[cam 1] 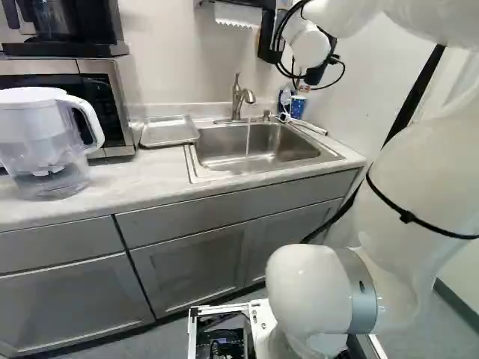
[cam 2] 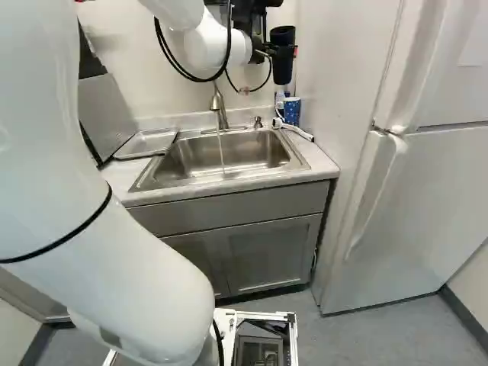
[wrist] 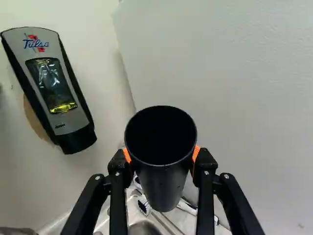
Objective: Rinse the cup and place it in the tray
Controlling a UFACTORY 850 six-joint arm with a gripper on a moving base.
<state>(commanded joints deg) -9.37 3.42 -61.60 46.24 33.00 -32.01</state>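
While fingers clasp a dark cup, clear pitcher in left base view only.

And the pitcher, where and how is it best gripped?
Probably by the handle, coming from the sink side: it loops out that way from the upright pitcher, whose body is much wider. The hand is shut on the cup, so it would need freeing first.

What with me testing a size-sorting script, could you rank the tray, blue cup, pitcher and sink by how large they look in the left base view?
1. Pitcher and sink: too alike to rank, the pitcher being nearer the camera
2. Tray
3. Blue cup
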